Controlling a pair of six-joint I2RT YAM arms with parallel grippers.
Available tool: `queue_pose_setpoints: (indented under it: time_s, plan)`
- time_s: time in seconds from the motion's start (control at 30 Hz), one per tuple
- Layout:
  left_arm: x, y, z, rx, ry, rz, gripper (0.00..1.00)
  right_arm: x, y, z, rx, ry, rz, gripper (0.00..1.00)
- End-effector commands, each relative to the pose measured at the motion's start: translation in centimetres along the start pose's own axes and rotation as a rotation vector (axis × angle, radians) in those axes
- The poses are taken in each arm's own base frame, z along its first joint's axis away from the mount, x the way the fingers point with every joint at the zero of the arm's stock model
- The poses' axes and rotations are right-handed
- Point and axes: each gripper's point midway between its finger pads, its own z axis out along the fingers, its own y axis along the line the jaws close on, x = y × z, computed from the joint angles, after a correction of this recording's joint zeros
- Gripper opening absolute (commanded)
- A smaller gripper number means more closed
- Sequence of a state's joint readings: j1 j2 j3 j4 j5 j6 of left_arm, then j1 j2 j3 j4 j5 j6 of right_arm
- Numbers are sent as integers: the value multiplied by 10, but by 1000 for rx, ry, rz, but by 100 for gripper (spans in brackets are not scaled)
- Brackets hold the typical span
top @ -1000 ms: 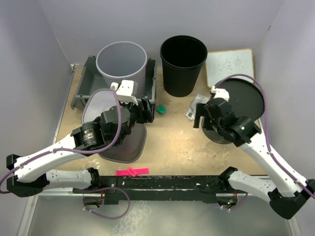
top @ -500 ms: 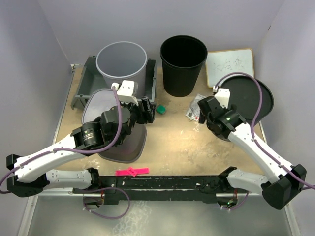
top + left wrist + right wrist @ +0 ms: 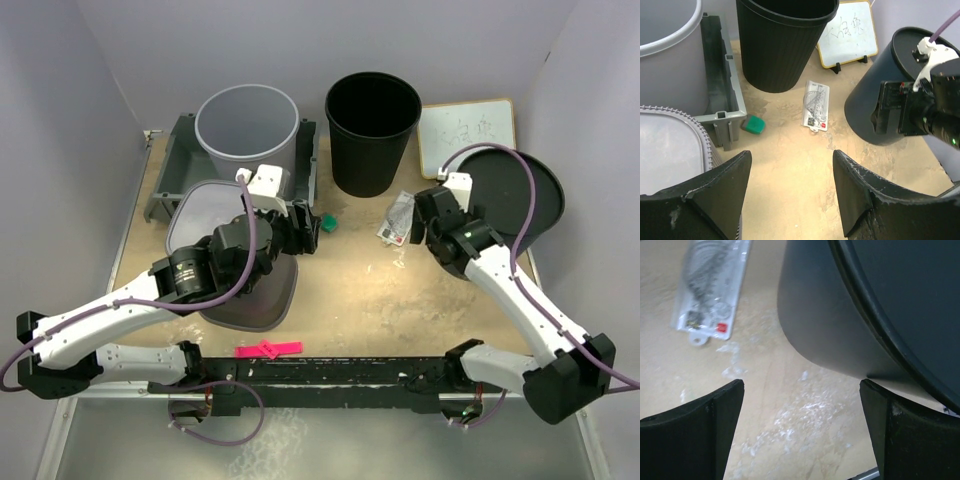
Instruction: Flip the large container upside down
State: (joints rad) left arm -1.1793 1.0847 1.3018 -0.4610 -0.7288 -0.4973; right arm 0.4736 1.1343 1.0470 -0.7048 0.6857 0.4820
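Note:
A large dark container (image 3: 512, 192) stands at the right, its flat closed end facing up. It also shows in the left wrist view (image 3: 880, 100) and the right wrist view (image 3: 840, 315). My right gripper (image 3: 425, 222) is open and empty just left of its lower wall, well above the table; it shows in the left wrist view (image 3: 888, 107). In the right wrist view (image 3: 801, 385) the right finger lies close by the container's lower edge. My left gripper (image 3: 305, 232) is open and empty over the table in its own view (image 3: 791, 155).
An upright black bin (image 3: 372, 130), a grey bucket (image 3: 247, 128) in a grey tray (image 3: 170, 165), a whiteboard (image 3: 466, 135), a flat packet (image 3: 398, 218), a small green block (image 3: 326, 222), a grey oval lid (image 3: 262, 300) and a pink clip (image 3: 268, 349).
The right gripper has moved back and right toward the dark container, which has shifted toward the back right. The left arm has edged slightly to the right.

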Motion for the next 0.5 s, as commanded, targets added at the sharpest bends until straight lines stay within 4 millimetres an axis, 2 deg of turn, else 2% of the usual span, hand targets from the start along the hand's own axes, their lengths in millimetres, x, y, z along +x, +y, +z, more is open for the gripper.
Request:
queue_pose_setpoints:
  time_s: [0.0,0.13,0.2,0.3,0.37,0.47]
  plan:
    - [-17,-8,-7,40,-11,-36,63,-22,-17,23,23,-16,60,100]
    - [-18,-6,-8,36,-17,-44,63,-54,15,10,-158,-49,128,100]
    - [-20,-7,-8,39,-22,-47,63,-70,46,-6,-348,-60,137,100]
    - [-24,-8,-9,41,-30,-44,63,-94,95,-42,-646,-107,138,100]
    - [-29,-6,-11,31,-39,-38,63,-114,112,-63,-735,-172,115,100]
    - [-37,-2,-14,16,-42,-21,63,-151,124,-81,-773,-297,65,100]
